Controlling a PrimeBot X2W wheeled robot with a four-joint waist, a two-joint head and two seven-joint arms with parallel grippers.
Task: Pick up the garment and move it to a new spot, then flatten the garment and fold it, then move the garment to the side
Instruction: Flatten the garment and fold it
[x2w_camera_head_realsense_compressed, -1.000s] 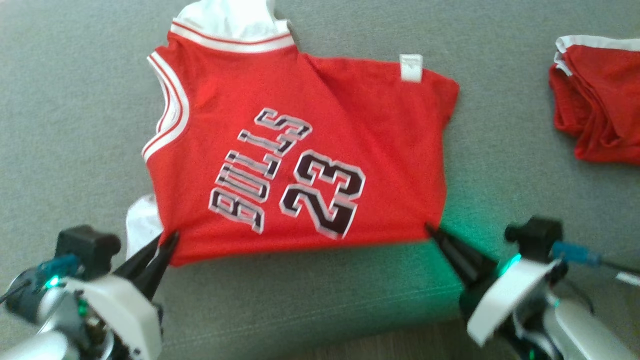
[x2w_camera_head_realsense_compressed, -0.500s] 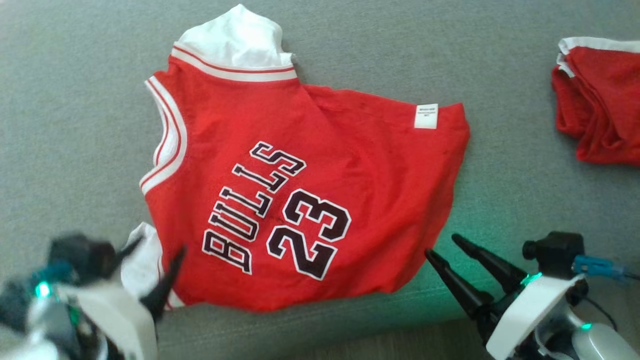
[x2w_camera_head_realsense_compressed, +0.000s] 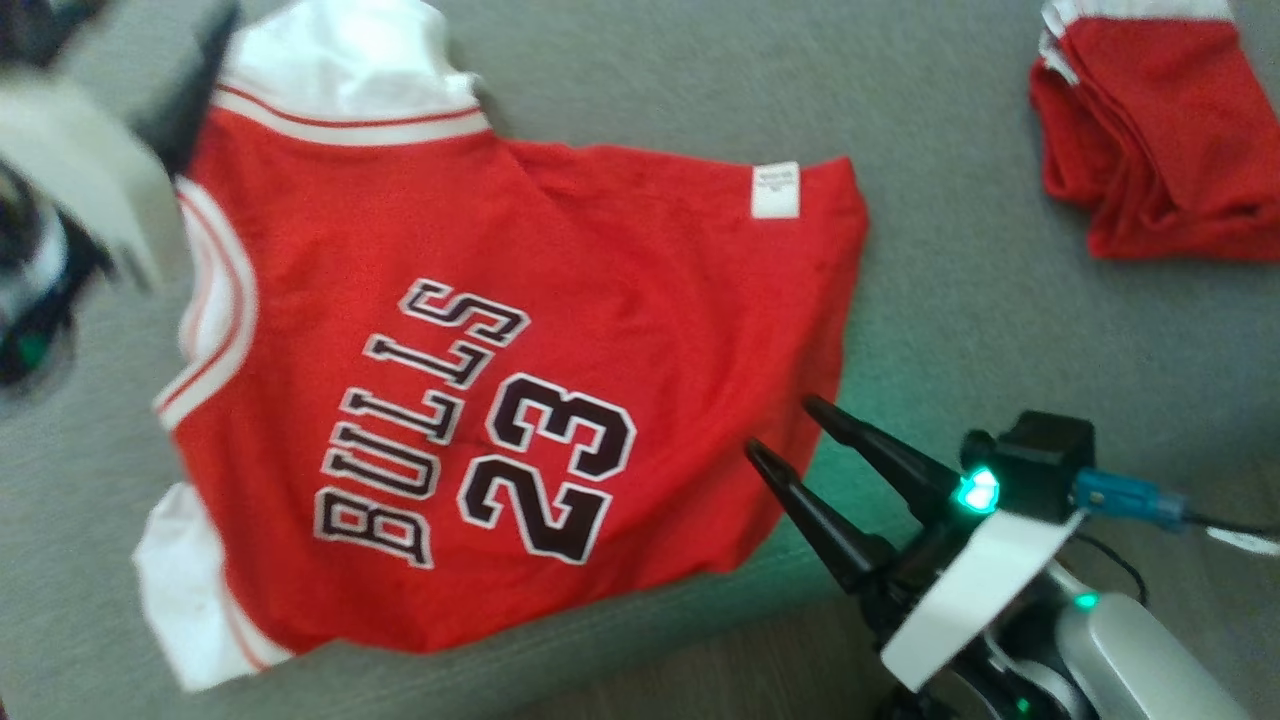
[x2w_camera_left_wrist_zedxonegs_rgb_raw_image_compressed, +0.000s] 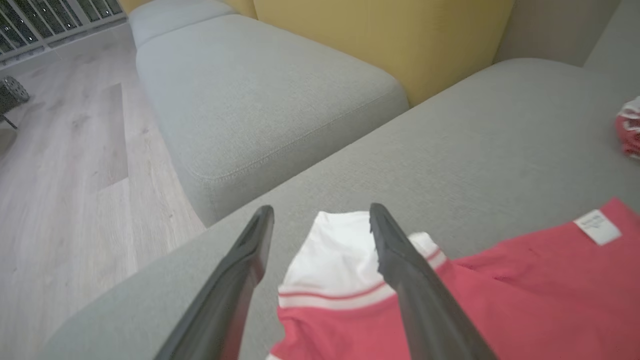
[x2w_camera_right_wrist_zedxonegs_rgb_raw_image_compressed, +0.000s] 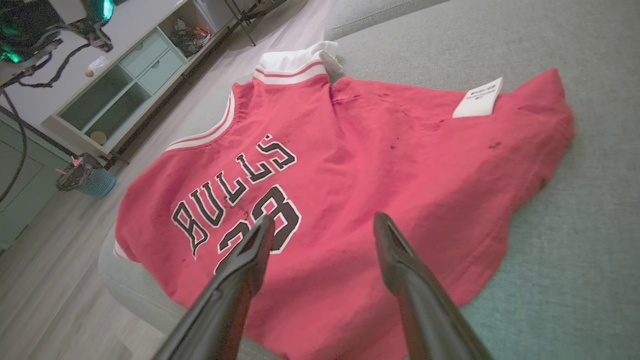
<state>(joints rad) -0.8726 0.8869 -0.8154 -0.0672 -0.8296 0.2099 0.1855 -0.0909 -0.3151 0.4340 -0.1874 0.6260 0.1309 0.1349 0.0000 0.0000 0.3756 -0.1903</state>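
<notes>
While the red jersey (x2w_camera_head_realsense_compressed: 520, 380) lies spread on the grey sofa (x2w_camera_head_realsense_compressed: 1000, 330), neither of our hands grips it. Its black lettering (x2w_camera_head_realsense_compressed: 470, 420) faces up, and its near hem reaches the cushion's front edge. We judge the cloth already sits at its new spot, and that flattening and folding are the steps in hand.

Our right hand (x2w_camera_head_realsense_compressed: 781, 425) hovers just beside the jersey's near right corner. Its two dark fingers are spread wide with nothing between them. From the right wrist view they point across the red cloth, above it rather than pressed into it. That position suits a fresh pinch on the hem, since the corner is the nearest free edge.

Our left hand (x2w_camera_left_wrist_zedxonegs_rgb_raw_image_compressed: 321, 209) is also parted and empty. It hovers beside the white shoulder panel (x2w_camera_left_wrist_zedxonegs_rgb_raw_image_compressed: 335, 250) at the jersey's far left end. Its tips do not touch the fabric. In the head view that arm is a pale blur at the upper left.

A white label (x2w_camera_head_realsense_compressed: 775, 190) shows on the far right part of the cloth. This suggests to us that one side is turned over and wrinkled rather than flat. A second red garment (x2w_camera_head_realsense_compressed: 1150, 140) rests well apart on the right, so that side looks taken. Grasping opposite ends would let us pull the cloth taut.
</notes>
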